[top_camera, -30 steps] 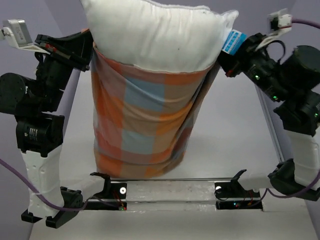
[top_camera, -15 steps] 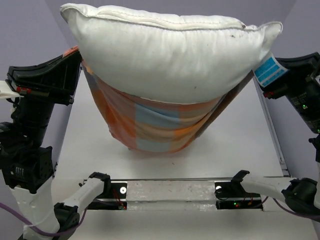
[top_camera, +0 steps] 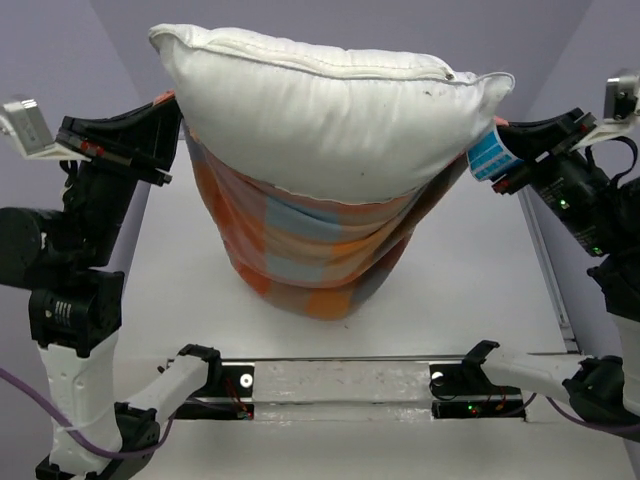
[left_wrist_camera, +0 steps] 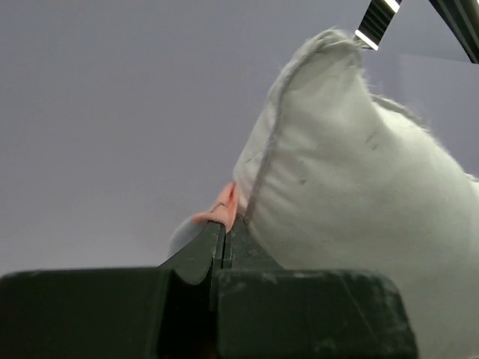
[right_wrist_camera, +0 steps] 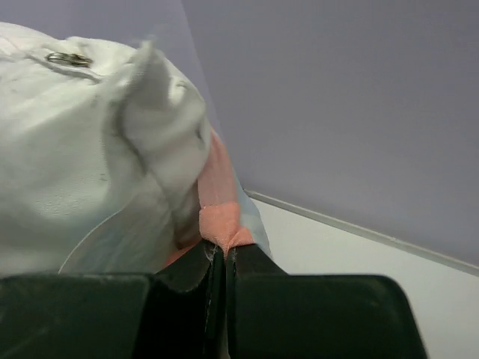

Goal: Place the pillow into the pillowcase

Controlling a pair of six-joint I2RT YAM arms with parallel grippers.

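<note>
Left wrist: left end effector (left_wrist_camera: 223, 233) pinches pillowcase (left_wrist_camera: 224, 208) edge.

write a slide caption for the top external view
Left end effector and right end effector pinch the pillowcase by its rim on either side, the pillow about half inside it.
</note>
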